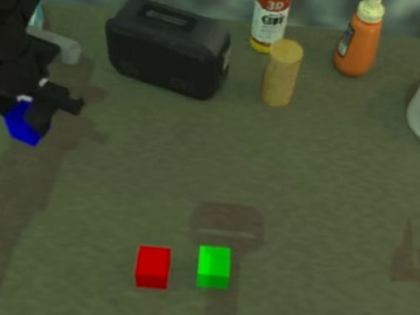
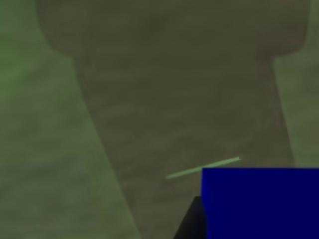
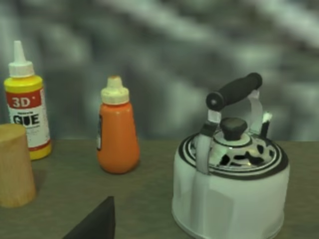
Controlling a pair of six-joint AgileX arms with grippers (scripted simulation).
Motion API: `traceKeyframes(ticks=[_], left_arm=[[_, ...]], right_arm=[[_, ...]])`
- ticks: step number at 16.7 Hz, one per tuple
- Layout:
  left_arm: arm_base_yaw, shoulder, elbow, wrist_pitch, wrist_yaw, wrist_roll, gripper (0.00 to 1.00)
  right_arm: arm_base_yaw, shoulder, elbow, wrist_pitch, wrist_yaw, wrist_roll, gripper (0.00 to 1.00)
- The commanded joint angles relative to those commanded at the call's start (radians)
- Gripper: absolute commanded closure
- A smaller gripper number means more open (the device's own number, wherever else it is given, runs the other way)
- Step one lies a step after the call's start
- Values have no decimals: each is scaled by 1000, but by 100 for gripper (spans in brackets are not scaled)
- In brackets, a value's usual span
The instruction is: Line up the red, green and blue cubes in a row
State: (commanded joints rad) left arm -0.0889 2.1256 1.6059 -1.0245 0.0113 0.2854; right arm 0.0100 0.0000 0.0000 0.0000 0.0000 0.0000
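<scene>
Red cube (image 1: 153, 266) and green cube (image 1: 213, 266) already side by side at the near edge, small gap between. Blue cube (image 1: 24, 125) well apart at far left, pinched in the left claw (image 1: 34, 114) and apparently off the table (image 1: 303, 196). Next up, probably: carry it over beside the green one, same line. Right arm out of sight, claw anyone's guess. Further back: black case (image 1: 167, 45), wooden cylinder (image 1: 281, 72), glue bottle (image 1: 271, 17), orange bottle (image 1: 359, 36), kettle (image 3: 230, 184), blurry grey backdrop.
</scene>
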Motion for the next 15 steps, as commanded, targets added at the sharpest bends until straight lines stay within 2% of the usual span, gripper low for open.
traceKeyframes(ticks=[2, 5, 12, 15], left_arm=[[-61, 23, 36, -19, -3, -74, 100], [-200, 68, 109, -60, -9, -256, 100], [-618, 168, 289, -171, -20, -892, 100], [-775, 188, 351, -203, -27, -1113, 100]], right_arm=[[0, 0, 0, 0, 0, 0, 0], [0, 0, 0, 0, 0, 0, 0], [0, 0, 0, 0, 0, 0, 0], [0, 0, 0, 0, 0, 0, 0]])
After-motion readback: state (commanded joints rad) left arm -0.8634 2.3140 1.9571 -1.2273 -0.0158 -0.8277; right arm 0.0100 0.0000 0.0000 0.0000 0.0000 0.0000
